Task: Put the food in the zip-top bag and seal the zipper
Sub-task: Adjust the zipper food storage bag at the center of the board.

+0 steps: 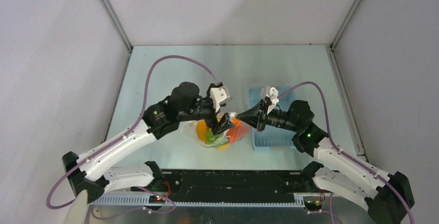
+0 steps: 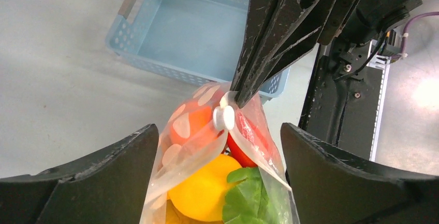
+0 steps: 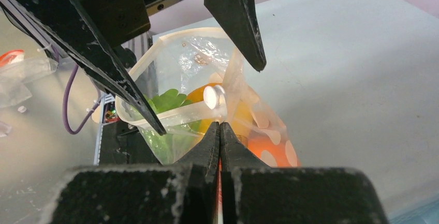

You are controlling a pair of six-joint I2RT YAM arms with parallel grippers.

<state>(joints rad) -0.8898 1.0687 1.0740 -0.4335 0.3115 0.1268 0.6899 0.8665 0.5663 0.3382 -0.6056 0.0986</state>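
Note:
The zip-top bag (image 1: 223, 135) stands upright at the table's middle, held up by one top corner. Inside it shows the food: a yellow piece (image 2: 207, 188), a green leaf (image 2: 248, 193), a red piece (image 2: 240, 149) and an orange piece (image 2: 189, 123). My right gripper (image 3: 219, 127) is shut on the bag's top edge, right beside the zipper's white slider (image 2: 224, 117). The zipper strip (image 3: 155, 118) loops wide, so the mouth gapes. My left gripper (image 2: 220, 131) is open, one finger on each side of the bag, touching nothing.
A light blue perforated basket (image 2: 202, 32) sits just beyond the bag, to the right of it in the top view (image 1: 272, 142). The black base rail (image 1: 233, 180) runs along the near edge. Grey walls close in the table on three sides.

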